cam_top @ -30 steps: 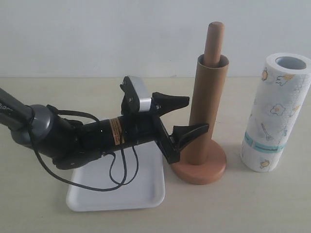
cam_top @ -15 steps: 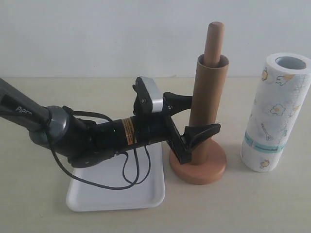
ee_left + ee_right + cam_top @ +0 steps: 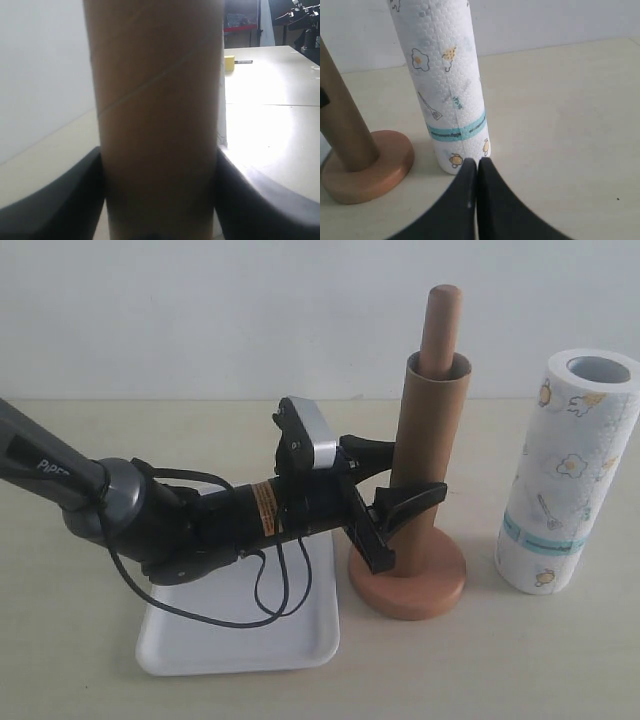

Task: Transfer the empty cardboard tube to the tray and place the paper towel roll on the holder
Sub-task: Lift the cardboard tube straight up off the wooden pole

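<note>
Tube (image 3: 435, 405) sleeving holder (image 3: 432, 582), left pincer (image 3: 417, 470) clamped, roll (image 3: 565, 470) beside

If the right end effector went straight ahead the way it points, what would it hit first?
Probably the paper towel roll, near its base; the right end effector points straight at it, though depth is unclear.

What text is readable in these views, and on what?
"PiPE", end cut off: white letters on the left arm.
Too small to read: yellow sticker behind the left pincer.
No words, drawings only: paper towel roll.
No print visible: cardboard tube, stand, tray.
</note>
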